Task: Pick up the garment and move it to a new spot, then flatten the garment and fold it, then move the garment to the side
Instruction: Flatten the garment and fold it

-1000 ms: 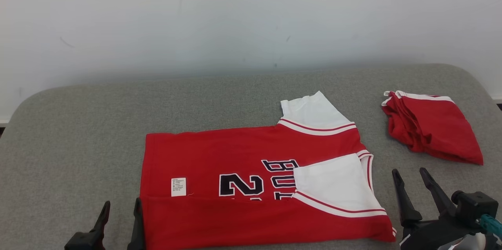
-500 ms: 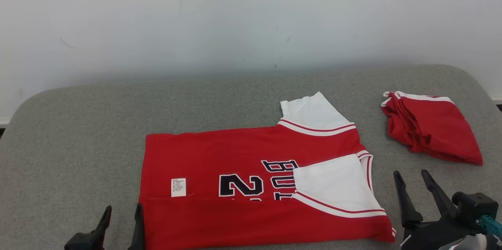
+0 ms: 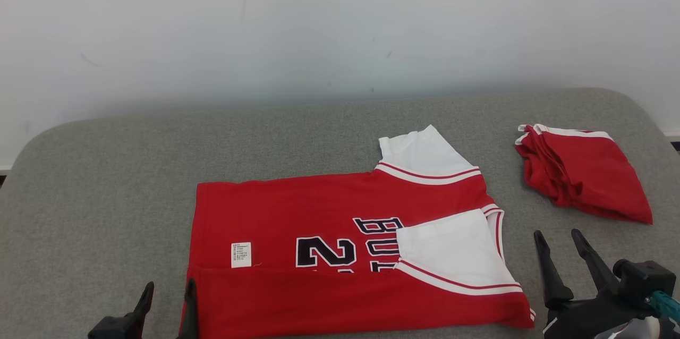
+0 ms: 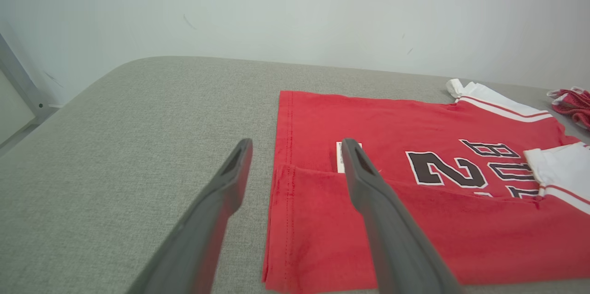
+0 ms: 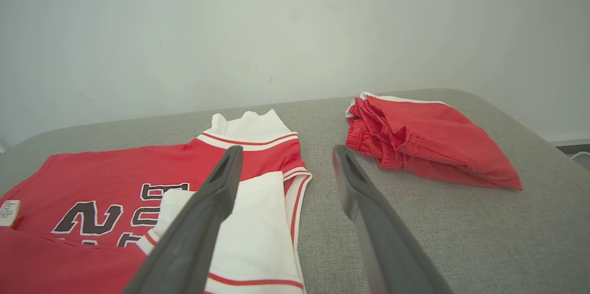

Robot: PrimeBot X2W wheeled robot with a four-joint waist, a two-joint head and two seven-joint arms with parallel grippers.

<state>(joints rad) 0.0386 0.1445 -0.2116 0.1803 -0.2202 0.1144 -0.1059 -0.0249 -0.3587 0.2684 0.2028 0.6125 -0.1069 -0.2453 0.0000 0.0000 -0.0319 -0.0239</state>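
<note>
The garment [image 3: 319, 211] is a red jersey with white sleeves and dark lettering, lying flat on the grey surface with its near long edge folded over [image 4: 368, 238] [image 5: 92, 179]. A white label [image 3: 241, 254] shows near its left end. My left gripper [image 3: 167, 294] stands open at the jersey's near left corner; in the left wrist view its right finger [image 4: 364, 179] hangs over the red cloth. My right gripper [image 3: 558, 246] stands open just right of the jersey's sleeve end, nothing between its fingers [image 5: 221, 183].
A second red garment [image 3: 584, 177], folded into a bundle, lies at the right of the grey padded surface [image 3: 106, 195], also in the right wrist view [image 5: 428, 137]. A pale wall [image 3: 319, 20] rises behind. The surface's rounded edges curve off at both sides.
My left gripper has drawn slightly down toward the near edge. The right gripper and the jersey lie as before.
</note>
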